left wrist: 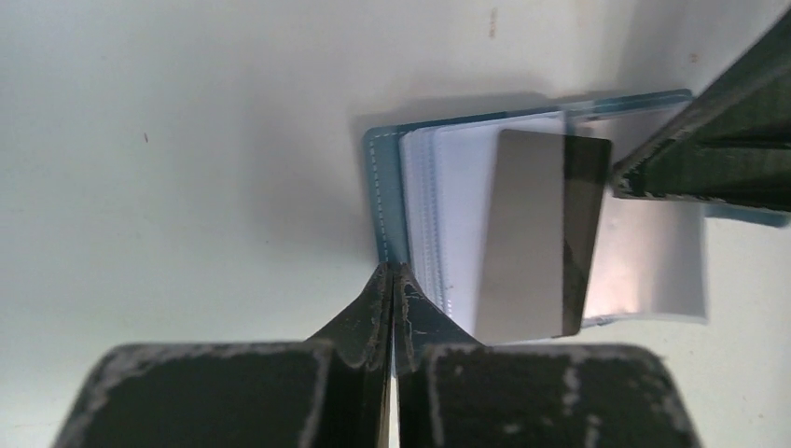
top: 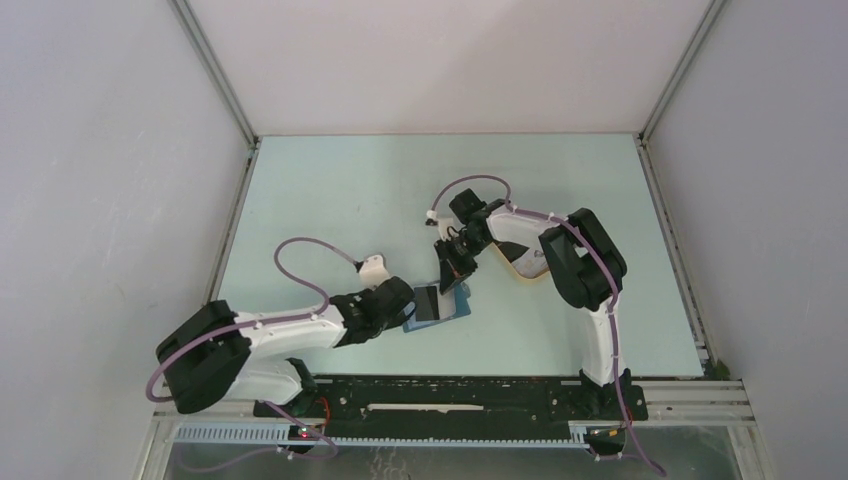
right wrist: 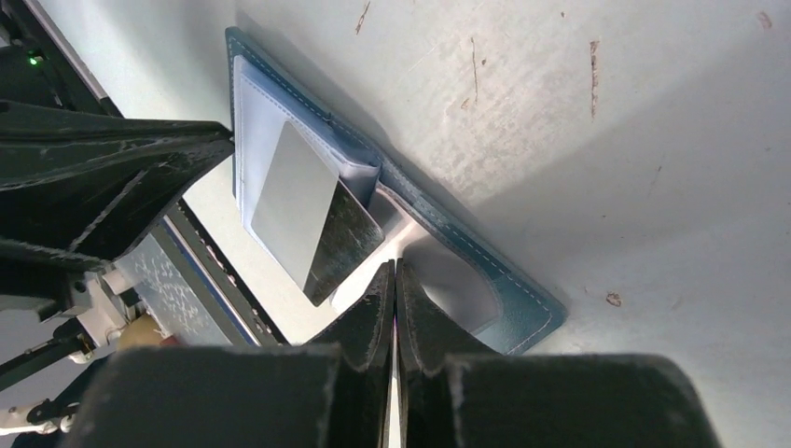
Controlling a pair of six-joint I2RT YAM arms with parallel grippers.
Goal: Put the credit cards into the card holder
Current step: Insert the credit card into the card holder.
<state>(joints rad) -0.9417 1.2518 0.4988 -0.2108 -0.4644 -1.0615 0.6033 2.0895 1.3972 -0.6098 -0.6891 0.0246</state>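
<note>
My left claw (left wrist: 393,277) and right claw (right wrist: 395,273), each pinched together, seem to pin the holder (left wrist: 382,187) open for the card (left wrist: 532,233).

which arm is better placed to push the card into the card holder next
Probably the right. The right claw, shut, has its tips beside the dark end of the credit card on the open card holder. The left claw, also shut, sits at the holder's edge, better for steadying it.

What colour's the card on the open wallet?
The card is dark grey, glossy; left wrist view shows it best.
</note>
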